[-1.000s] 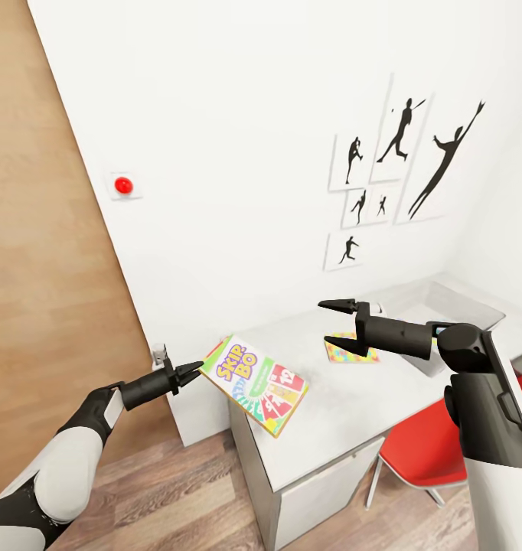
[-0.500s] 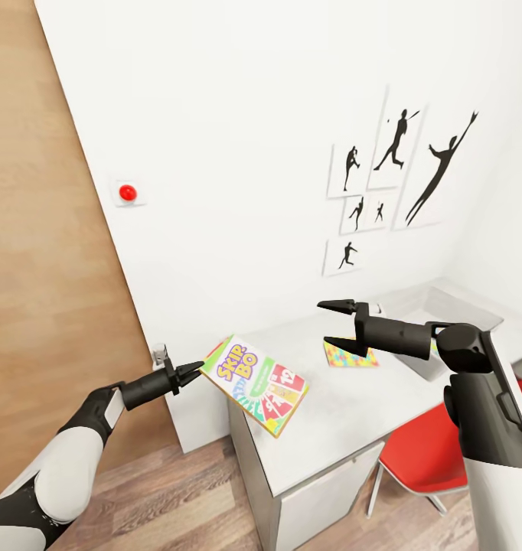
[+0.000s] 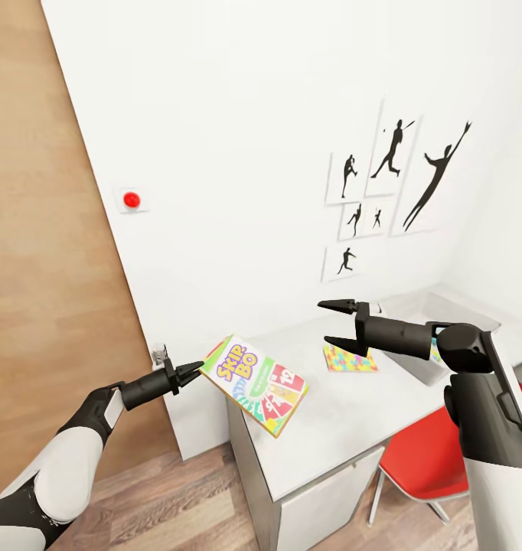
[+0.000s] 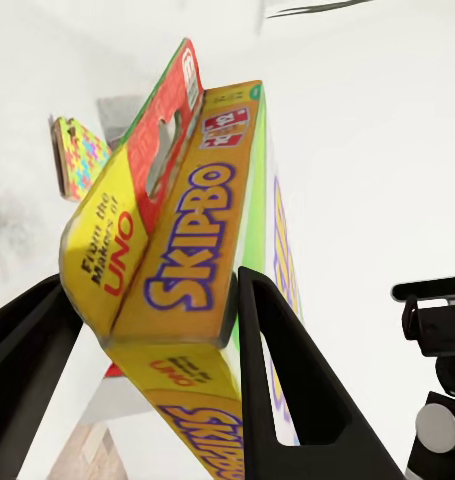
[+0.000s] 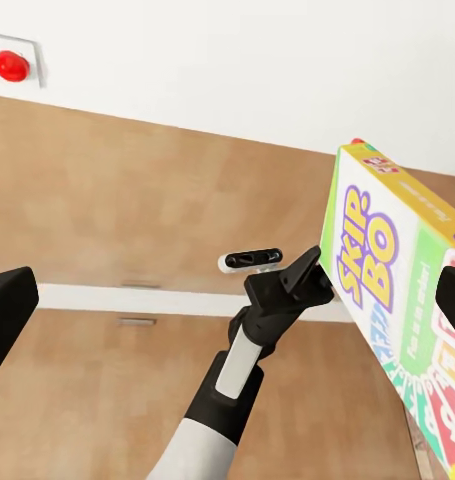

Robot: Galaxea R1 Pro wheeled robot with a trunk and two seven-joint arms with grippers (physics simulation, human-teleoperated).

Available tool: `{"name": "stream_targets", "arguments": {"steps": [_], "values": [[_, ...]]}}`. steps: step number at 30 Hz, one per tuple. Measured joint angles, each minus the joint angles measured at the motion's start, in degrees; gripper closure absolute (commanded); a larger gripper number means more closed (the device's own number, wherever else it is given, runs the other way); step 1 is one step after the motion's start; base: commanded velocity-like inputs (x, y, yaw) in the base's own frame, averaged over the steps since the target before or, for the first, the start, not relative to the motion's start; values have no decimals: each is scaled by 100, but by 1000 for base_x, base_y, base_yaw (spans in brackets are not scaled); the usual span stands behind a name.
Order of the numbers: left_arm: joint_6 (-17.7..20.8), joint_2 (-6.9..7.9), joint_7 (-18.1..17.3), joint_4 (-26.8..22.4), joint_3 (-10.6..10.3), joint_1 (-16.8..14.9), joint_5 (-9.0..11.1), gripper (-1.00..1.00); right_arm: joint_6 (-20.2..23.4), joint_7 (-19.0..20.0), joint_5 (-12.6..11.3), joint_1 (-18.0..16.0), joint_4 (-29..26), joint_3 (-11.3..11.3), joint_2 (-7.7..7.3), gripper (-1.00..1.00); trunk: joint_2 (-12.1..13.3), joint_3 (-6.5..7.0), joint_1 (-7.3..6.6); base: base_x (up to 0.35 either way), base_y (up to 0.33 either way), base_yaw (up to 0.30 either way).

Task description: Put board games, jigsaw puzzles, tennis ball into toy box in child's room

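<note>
My left gripper (image 3: 194,372) is shut on the near edge of the Skip-Bo board game (image 3: 257,383), a white, green and red box with yellow edges, held tilted in the air over the table's (image 3: 330,417) front corner. In the left wrist view the box (image 4: 187,260) sits between the two black fingers. My right gripper (image 3: 327,323) is open and empty, above the table. A jigsaw puzzle (image 3: 348,357) lies flat on the table below it. The grey toy box (image 3: 461,311) stands at the table's far right, partly behind my right arm.
A red chair (image 3: 422,459) stands at the table's right front. White drawers (image 3: 322,497) are below the top. Black baseball silhouettes (image 3: 391,176) hang on the white wall. A wooden panel (image 3: 39,268) is on the left, above a wood-plank floor (image 3: 177,505).
The whole picture has shifted a little, so the camera has moved. Both arms keep their poses, and the Skip-Bo box stays in my left gripper.
</note>
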Motion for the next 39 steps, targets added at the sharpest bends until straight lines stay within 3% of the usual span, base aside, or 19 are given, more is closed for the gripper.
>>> {"name": "stream_targets", "arguments": {"steps": [24, 30, 39], "values": [[176, -3, 1, 1, 0, 8, -7, 100, 0, -14, 0, 0, 3, 27, 0, -100, 0, 228, 0, 0, -1, 0], [182, -7, 0, 1, 0, 9, -10, 100, 0, -16, 2, -1, 2, 32, 7, -100, 0, 285, 0, 0, -170, 9], [183, -23, 1, 0, 2, 9, -10, 100, 0, -9, 1, -1, 2, -4, -2, -100, 1, 301, 0, 0, -35, 4]]}}
